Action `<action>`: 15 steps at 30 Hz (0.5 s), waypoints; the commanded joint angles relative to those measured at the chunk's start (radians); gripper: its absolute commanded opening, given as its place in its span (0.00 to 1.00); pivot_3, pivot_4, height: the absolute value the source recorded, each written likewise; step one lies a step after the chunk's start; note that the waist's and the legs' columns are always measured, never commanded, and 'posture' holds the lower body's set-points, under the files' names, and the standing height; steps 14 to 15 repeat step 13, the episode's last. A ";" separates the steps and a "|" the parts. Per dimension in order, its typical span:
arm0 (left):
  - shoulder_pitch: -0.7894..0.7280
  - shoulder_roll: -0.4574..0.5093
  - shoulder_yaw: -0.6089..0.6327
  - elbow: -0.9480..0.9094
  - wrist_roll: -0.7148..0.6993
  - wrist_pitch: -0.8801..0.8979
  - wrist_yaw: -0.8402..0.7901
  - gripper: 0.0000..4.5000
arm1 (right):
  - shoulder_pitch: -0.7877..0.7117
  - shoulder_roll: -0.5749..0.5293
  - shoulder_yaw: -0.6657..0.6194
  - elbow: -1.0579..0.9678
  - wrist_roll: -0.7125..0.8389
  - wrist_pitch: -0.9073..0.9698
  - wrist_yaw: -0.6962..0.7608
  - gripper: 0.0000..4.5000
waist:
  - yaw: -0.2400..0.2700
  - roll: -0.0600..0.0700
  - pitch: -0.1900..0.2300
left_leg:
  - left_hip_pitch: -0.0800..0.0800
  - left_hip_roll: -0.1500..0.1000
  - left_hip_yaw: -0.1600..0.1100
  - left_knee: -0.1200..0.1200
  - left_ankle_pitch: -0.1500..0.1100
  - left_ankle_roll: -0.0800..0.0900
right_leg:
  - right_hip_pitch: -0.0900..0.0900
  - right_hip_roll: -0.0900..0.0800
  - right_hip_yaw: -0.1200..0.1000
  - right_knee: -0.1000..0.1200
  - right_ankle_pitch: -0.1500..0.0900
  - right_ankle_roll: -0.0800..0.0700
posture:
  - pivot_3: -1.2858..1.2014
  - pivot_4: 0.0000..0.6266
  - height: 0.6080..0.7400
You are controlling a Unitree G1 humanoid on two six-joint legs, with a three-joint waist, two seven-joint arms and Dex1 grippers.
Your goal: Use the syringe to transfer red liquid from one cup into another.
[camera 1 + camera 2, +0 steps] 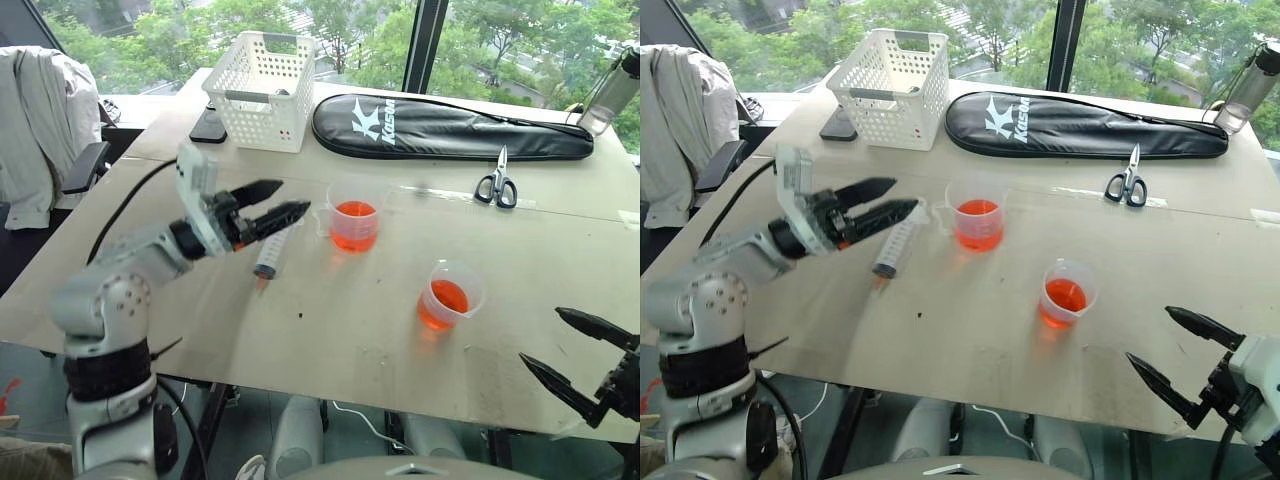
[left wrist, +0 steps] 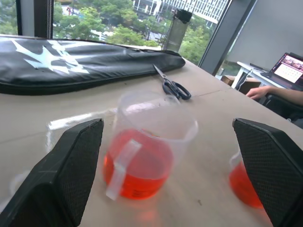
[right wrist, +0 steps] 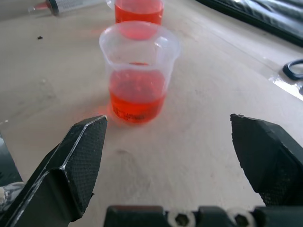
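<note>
Left gripper (image 1: 268,203) hangs with jaws spread and empty above the syringe (image 1: 268,256), hiding its plunger end as it lies on the table (image 1: 330,330) at nine o'clock of the handled cup (image 1: 354,224). Right gripper (image 1: 575,347), jaws wide, sits at four o'clock of the short cup (image 1: 447,295); both cups hold red liquid (image 3: 137,94).

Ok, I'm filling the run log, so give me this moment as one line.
left gripper: open, empty | right gripper: open, empty | syringe: lying on table | handled cup, small cup: both hold red liquid
</note>
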 commanded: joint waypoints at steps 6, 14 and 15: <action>0.424 0.160 0.178 -0.009 0.088 -0.243 -0.188 0.99 | 0.119 0.017 -0.160 0.189 0.008 -0.154 0.149 1.00 | 0.001 0.003 -0.001 | 0.000 0.000 0.000 -0.002 0.000 -0.001 | -0.003 -0.001 0.000 -0.001 -0.003 0.000 | 0.52 0.24 0.88; 0.593 0.182 0.206 0.085 0.166 -0.442 -0.282 0.99 | 0.125 -0.028 -0.190 0.240 0.028 -0.135 0.193 1.00 | 0.005 0.008 -0.008 | 0.003 0.001 0.001 -0.005 -0.004 -0.004 | -0.003 -0.021 -0.005 -0.004 -0.004 0.002 | 0.52 0.24 0.88; 0.593 0.182 0.206 0.085 0.166 -0.442 -0.282 0.99 | 0.125 -0.028 -0.190 0.240 0.028 -0.135 0.193 1.00 | 0.005 0.008 -0.008 | 0.003 0.001 0.001 -0.005 -0.004 -0.004 | -0.003 -0.021 -0.005 -0.004 -0.004 0.002 | 0.52 0.24 0.88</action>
